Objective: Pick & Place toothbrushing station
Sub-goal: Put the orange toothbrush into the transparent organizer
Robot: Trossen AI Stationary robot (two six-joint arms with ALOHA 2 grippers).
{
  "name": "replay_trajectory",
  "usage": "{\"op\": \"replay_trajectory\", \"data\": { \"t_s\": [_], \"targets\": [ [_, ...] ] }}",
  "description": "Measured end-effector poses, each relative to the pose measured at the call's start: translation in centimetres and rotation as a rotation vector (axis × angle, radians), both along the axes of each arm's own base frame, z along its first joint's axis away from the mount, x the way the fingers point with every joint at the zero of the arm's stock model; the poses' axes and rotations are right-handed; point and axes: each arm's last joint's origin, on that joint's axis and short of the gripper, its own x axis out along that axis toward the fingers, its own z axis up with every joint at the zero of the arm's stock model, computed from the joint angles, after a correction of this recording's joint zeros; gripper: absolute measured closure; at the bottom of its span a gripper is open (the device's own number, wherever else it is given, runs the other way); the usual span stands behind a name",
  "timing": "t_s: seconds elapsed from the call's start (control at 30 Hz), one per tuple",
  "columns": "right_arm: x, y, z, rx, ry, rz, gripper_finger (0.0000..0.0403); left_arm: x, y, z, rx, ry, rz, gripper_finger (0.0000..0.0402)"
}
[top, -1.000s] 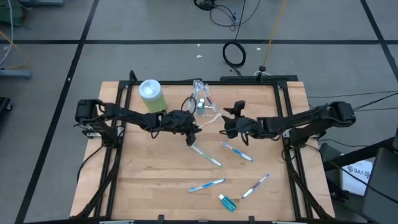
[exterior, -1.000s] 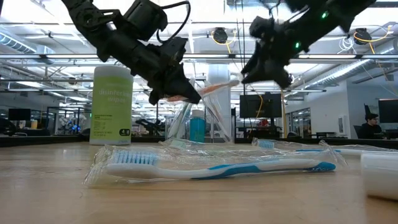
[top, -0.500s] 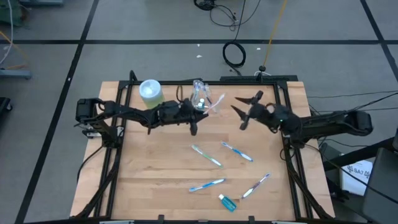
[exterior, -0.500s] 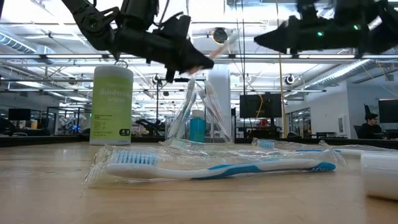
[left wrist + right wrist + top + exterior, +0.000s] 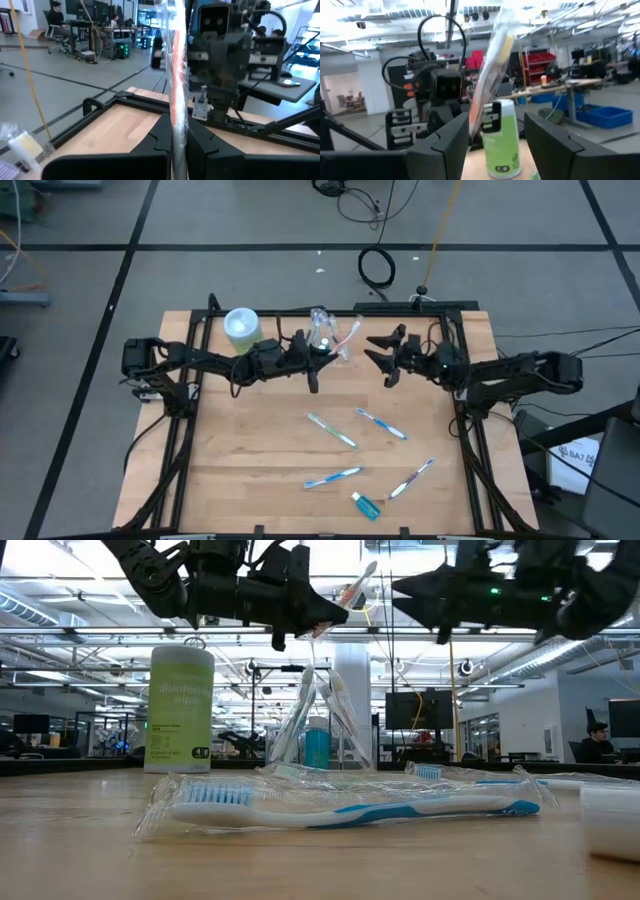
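Note:
My left gripper is level above the table's far middle, shut on a pinkish-white toothbrush in a clear wrapper. Its brush end slants up toward my right gripper, which stands open and level, facing it from the right with a gap between. In the right wrist view the wrapped toothbrush shows between my open fingers, farther off. The clear cup, with toothbrushes and a blue tube leaning in it, stands just beyond the left gripper. Several wrapped toothbrushes and a blue tube lie on the table. My left gripper pinches the wrapped toothbrush's handle between its two fingers. The fingers come level from the table's left and lie across the brush. The brush is lifted clear of the table, its head end slanting up beyond the fingers.
A green canister with a pale lid stands at the far left, beside the left arm. A black frame rail runs along the far edge. The near left of the wooden table is bare.
My left gripper has risen and tipped from pointing down to level, carrying the pinkish-white toothbrush up toward the far edge, its head now slanting upward. My right gripper has risen, rolled over, and now points level at the toothbrush, still open.

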Motion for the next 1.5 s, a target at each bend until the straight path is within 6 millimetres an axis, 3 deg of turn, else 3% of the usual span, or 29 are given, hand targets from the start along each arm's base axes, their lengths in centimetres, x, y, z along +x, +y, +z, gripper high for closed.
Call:
{"op": "replay_trajectory", "data": {
  "t_s": [0.3,0.47,0.67,1.17,1.5],
  "targets": [
    [5.7,-0.9,0.2,0.053,0.030,0.042,0.0213,0.1,-0.2,-0.1,0.018,0.032,-0.002,0.0389],
    [7.6,-1.3,0.6,0.046,0.025,0.068,0.0202,0.1,-0.2,-0.4,0.015,0.061,0.029,0.0381],
    [7.8,-1.6,0.6,0.018,0.023,0.019,0.0217,0.1,-0.2,-0.5,0.021,0.077,0.034,0.0389],
    [7.7,-1.5,0.8,0.002,0.005,0.029,0.0389,0.1,-0.1,-0.6,0.027,0.087,0.082,0.0381],
    [7.9,-1.4,0.4,-0.040,0.056,0.015,0.0393,0.1,-0.1,-0.6,0.020,0.084,0.087,0.0319]
  ]
}}
